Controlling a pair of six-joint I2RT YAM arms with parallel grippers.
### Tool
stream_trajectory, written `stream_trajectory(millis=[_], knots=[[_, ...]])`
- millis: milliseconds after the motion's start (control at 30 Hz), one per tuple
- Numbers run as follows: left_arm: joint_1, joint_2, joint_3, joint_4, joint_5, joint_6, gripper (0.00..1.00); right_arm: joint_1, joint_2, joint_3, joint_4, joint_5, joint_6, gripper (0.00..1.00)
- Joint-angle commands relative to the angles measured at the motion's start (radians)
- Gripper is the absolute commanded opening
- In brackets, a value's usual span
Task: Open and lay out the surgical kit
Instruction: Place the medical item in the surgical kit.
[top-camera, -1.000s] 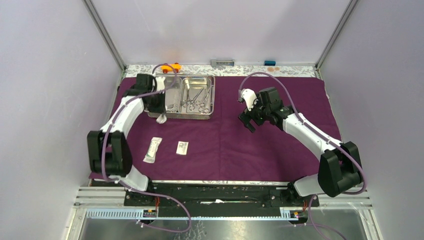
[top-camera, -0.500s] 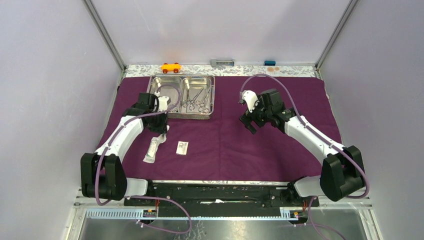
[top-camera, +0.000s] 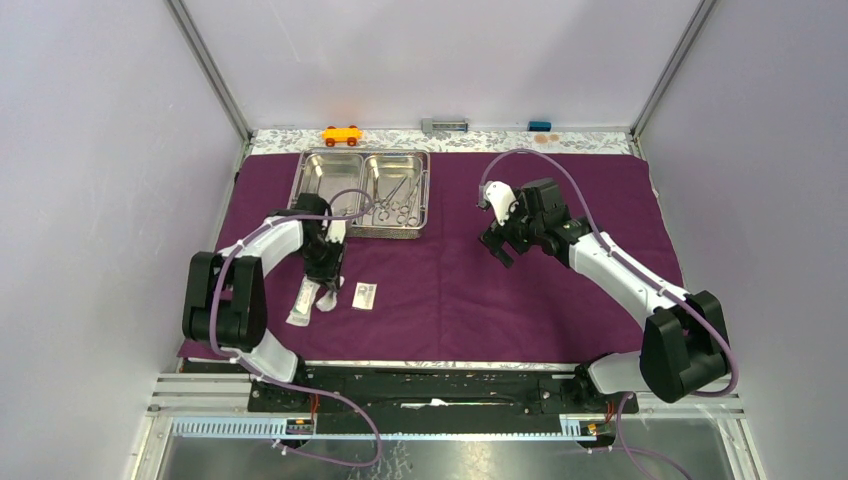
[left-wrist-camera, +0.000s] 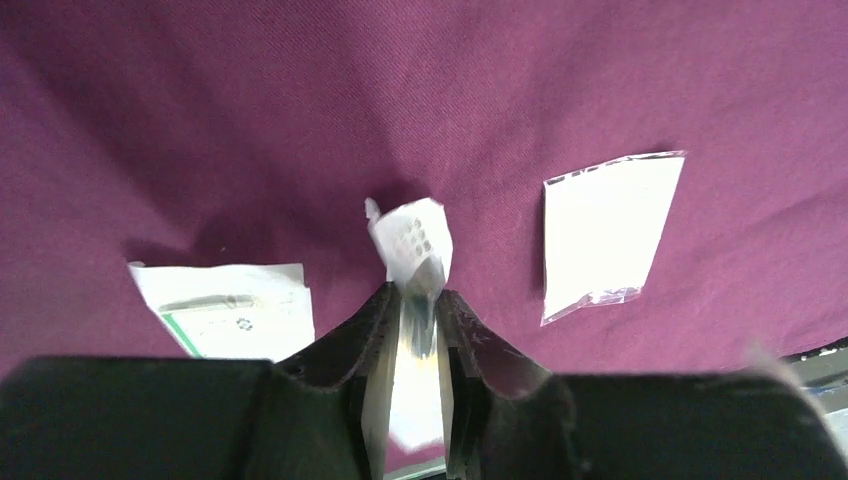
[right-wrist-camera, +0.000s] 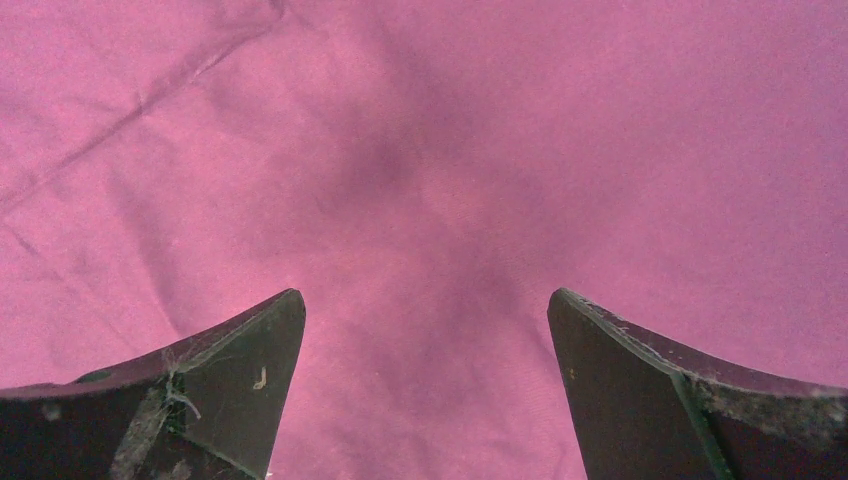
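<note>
Top view: steel tray (top-camera: 362, 236) near the purple cloth's (top-camera: 480, 300) far left corner; left wrist: left gripper (left-wrist-camera: 415, 295) pinches a small white packet (left-wrist-camera: 412, 235) close to the cloth, between two flat packets (left-wrist-camera: 607, 235) (left-wrist-camera: 235, 310); right wrist: right gripper (right-wrist-camera: 425, 310) gapes wide above cloth.

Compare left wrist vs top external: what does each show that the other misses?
Left wrist only: green print on the left-hand packet. Top external only: steel tray, forceps in it, orange toy car, right gripper. Both: purple cloth, the small packet at the fingers of the left gripper, left-hand packet and clear packet flanking the left gripper.
</note>
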Motion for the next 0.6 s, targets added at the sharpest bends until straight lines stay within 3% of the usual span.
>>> stream_trajectory(millis=[0,567], knots=[[-0.005,0.039,0.043,-0.021,0.028,-0.010,0.23,-0.003,0.003,-0.006,0.030,0.032,-0.022,0.99],[-0.005,0.006,0.047,-0.019,0.045,-0.014,0.39,-0.003,0.010,-0.009,0.032,0.039,-0.030,0.99]])
